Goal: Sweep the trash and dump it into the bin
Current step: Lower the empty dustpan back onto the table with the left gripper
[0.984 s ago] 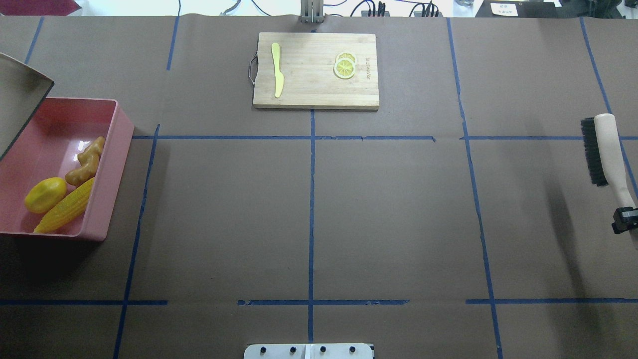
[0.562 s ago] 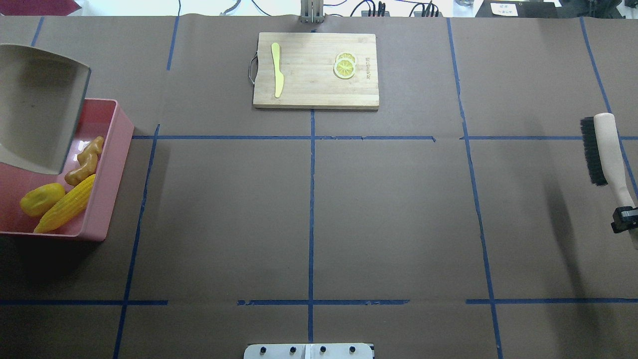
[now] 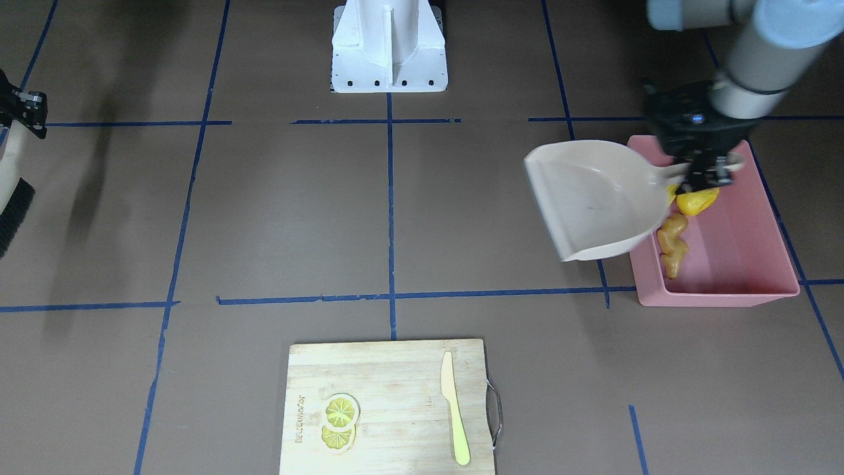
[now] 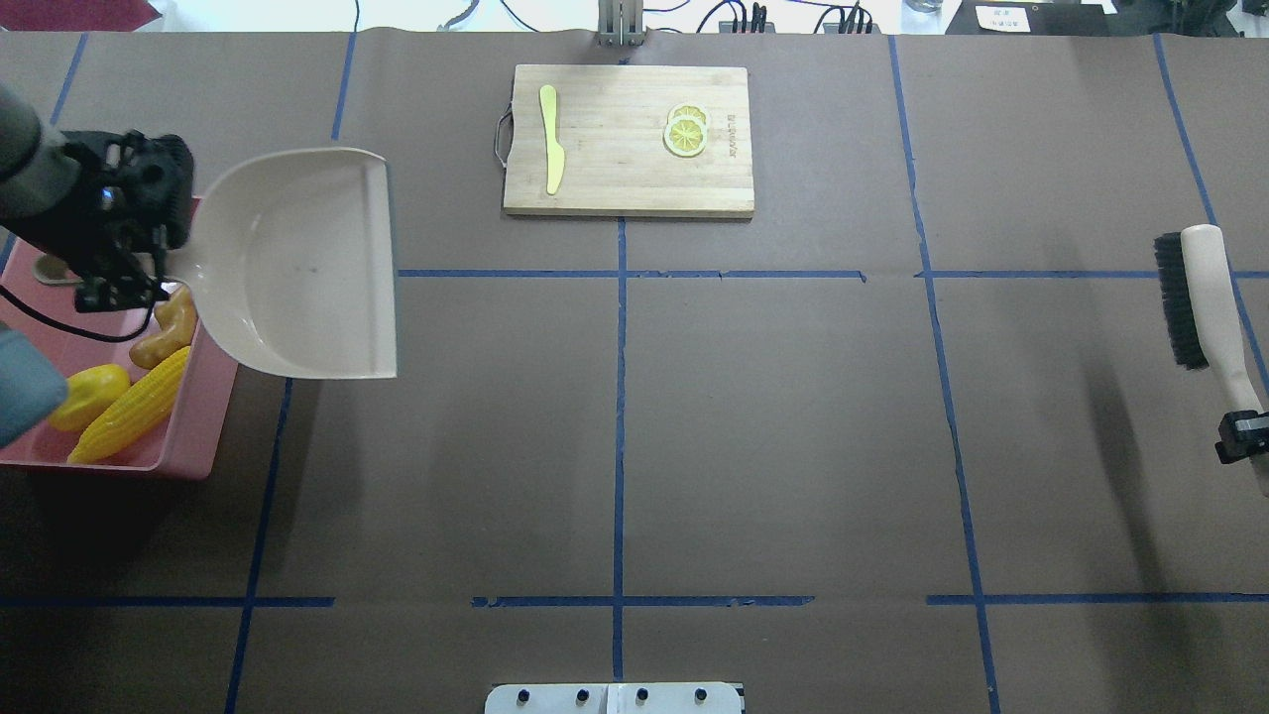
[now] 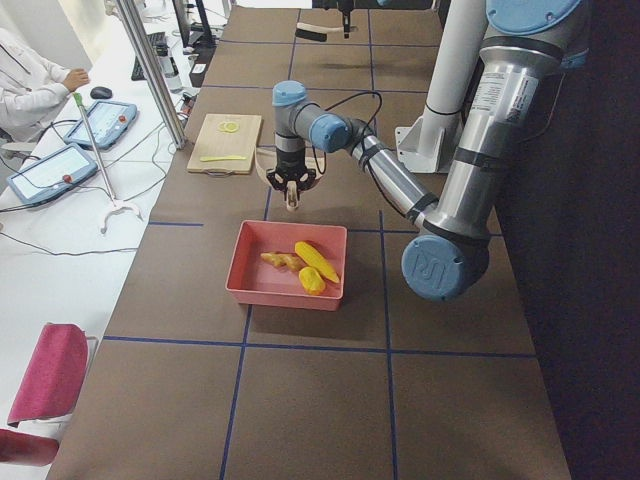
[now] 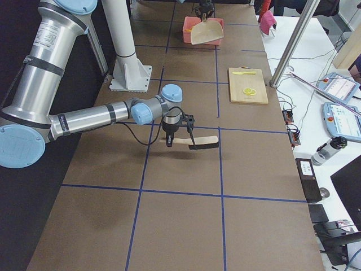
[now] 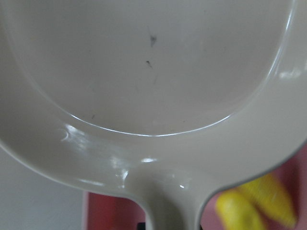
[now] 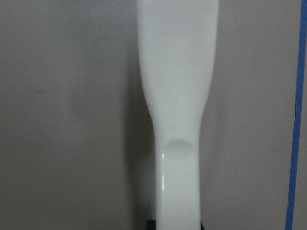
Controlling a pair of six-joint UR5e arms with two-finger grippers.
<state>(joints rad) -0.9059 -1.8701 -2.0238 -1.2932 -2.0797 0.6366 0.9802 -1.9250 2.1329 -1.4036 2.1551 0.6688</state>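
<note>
The trash lies in the pink bin (image 4: 203, 426) at the table's left: a corn cob (image 4: 129, 416), a yellow potato-like lump (image 4: 87, 397) and a tan ginger root (image 4: 167, 332). My left gripper (image 4: 124, 263) is shut on the handle of the empty beige dustpan (image 4: 297, 268), held level beside the bin's inner edge, partly over the table. The front-facing view shows the dustpan (image 3: 593, 198), the bin (image 3: 719, 293) and the ginger (image 3: 672, 244). My right gripper (image 4: 1244, 436) is shut on the handle of a black-bristled brush (image 4: 1205, 297) at the far right.
A wooden cutting board (image 4: 630, 139) with a pale yellow-green knife (image 4: 551, 139) and lemon slices (image 4: 685, 131) lies at the back centre. The robot base plate (image 4: 615, 699) sits at the near edge. Blue tape lines cross the brown table cover.
The dustpan has swung from over the bin out to the right and levelled, mouth toward the table's centre. My left gripper has come into the overhead view. The brush has not moved.
</note>
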